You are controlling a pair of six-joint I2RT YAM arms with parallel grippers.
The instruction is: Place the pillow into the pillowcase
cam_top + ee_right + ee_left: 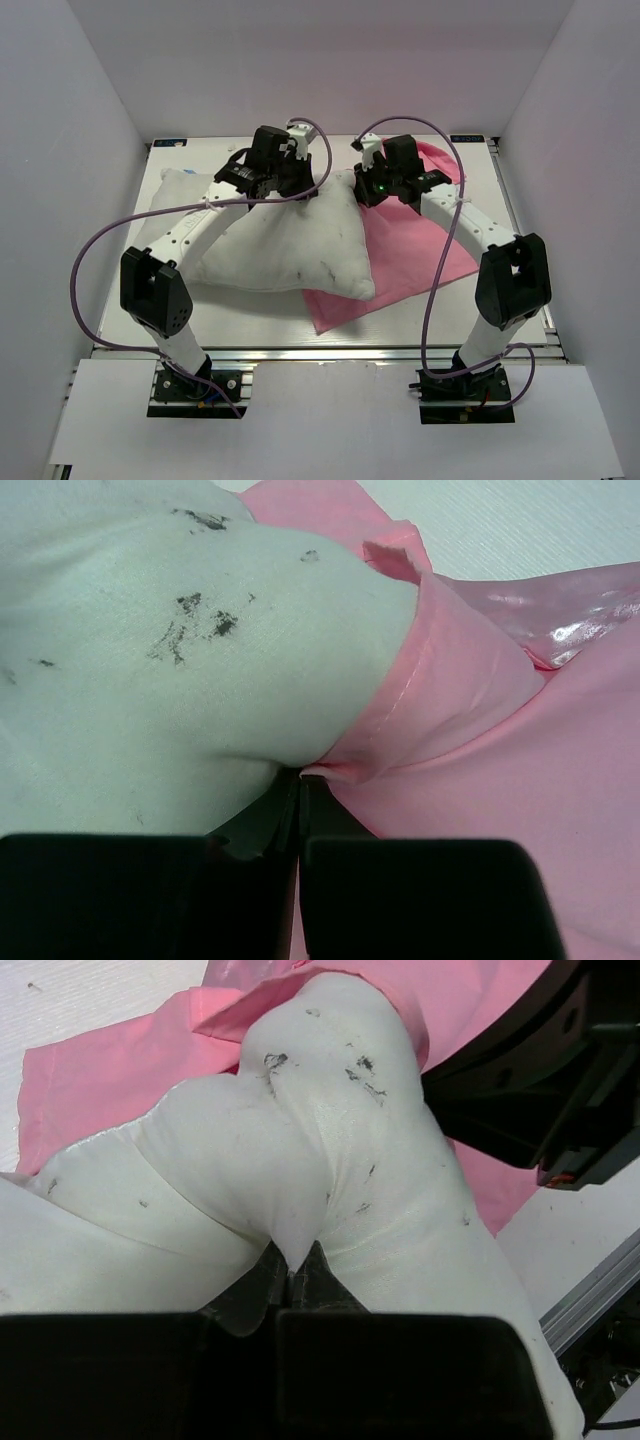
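Observation:
The white pillow [290,245] lies across the table's middle, its right end resting on the pink pillowcase [420,255]. At the pillow's far edge, my left gripper [290,185] is shut on a pinched fold of white fabric. In the left wrist view that fold of pillow [300,1140] runs into the left gripper [293,1268], with the pillowcase [100,1070] behind it. My right gripper [372,192] is shut on the pillowcase hem. In the right wrist view the right gripper [303,775] pinches the pillowcase [480,710], whose hem wraps one speckled corner of the pillow [150,660].
White walls close in the table on the left, back and right. An aluminium rail [320,352] runs along the near edge by both arm bases. Purple cables [95,250] loop out from each arm. The right arm's black wrist [560,1080] sits close beside the left gripper.

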